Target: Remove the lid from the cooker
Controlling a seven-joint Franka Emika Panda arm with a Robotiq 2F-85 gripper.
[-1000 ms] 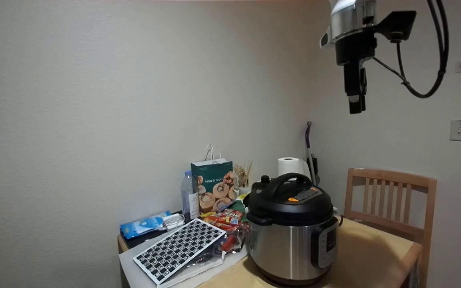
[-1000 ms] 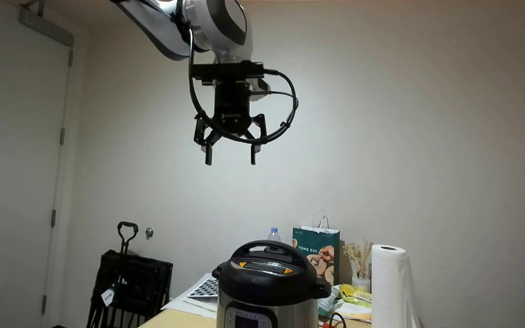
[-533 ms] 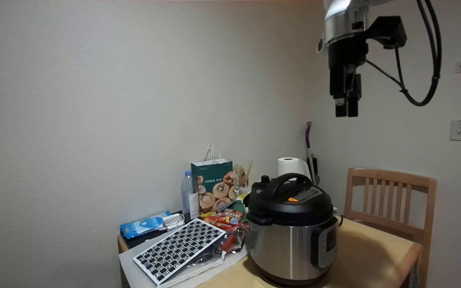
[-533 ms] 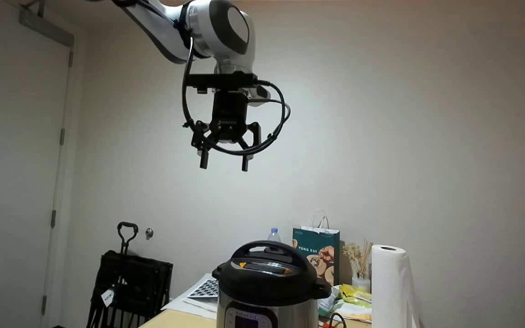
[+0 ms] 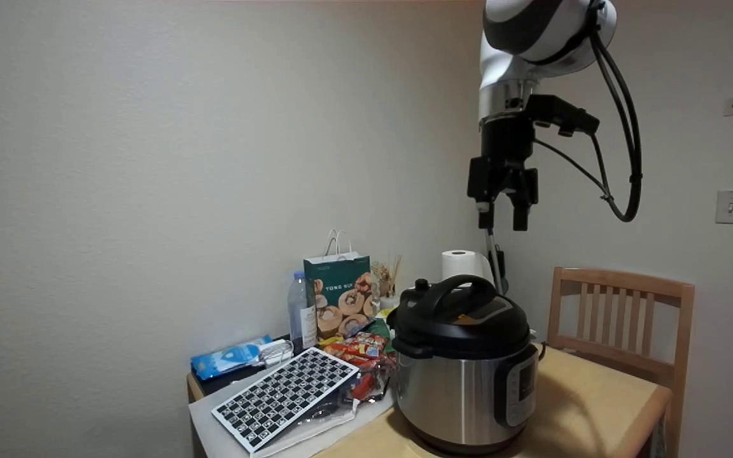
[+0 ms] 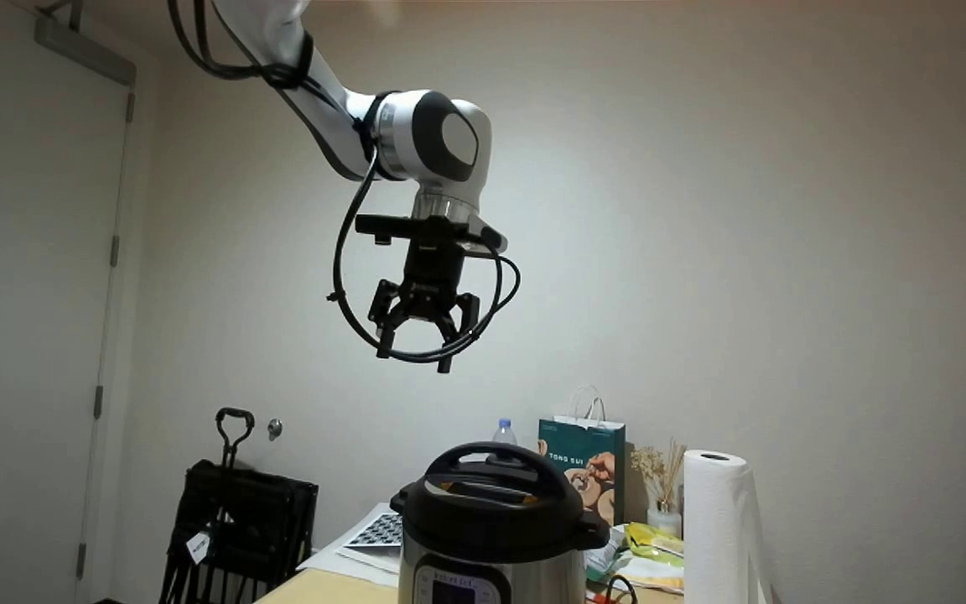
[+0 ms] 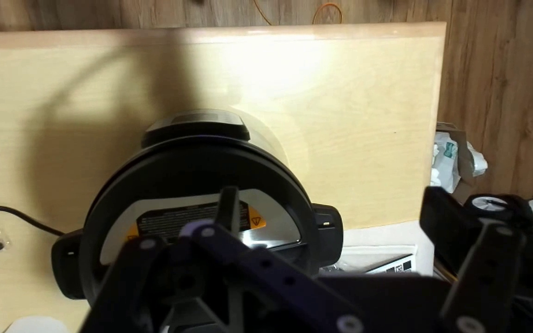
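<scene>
Pincer (image 6: 414, 360) released: fingers (image 5: 520, 217) well parted, air between them, hanging above the lid (image 5: 449, 332) and apart from it in both exterior views. Lid seated on the cooker (image 5: 452, 401), handle (image 6: 491, 449) uppermost. Cooker upright on the tabletop (image 7: 363, 120); in the wrist view pale wood runs past the control panel (image 7: 201, 120) to a straight edge (image 7: 208, 35), and past one side of the lid to a corner. Near the cooker: snack packets (image 5: 366, 345), checkered board (image 5: 287, 397), paper bag (image 5: 344, 302), bottle (image 5: 298, 308), paper towel roll (image 6: 718, 533) upright. Room beyond: wooden chair (image 5: 627, 281), folded black cart (image 6: 252, 516), door (image 6: 22, 193), pale walls (image 5: 214, 159), wood floor (image 7: 502, 92).
</scene>
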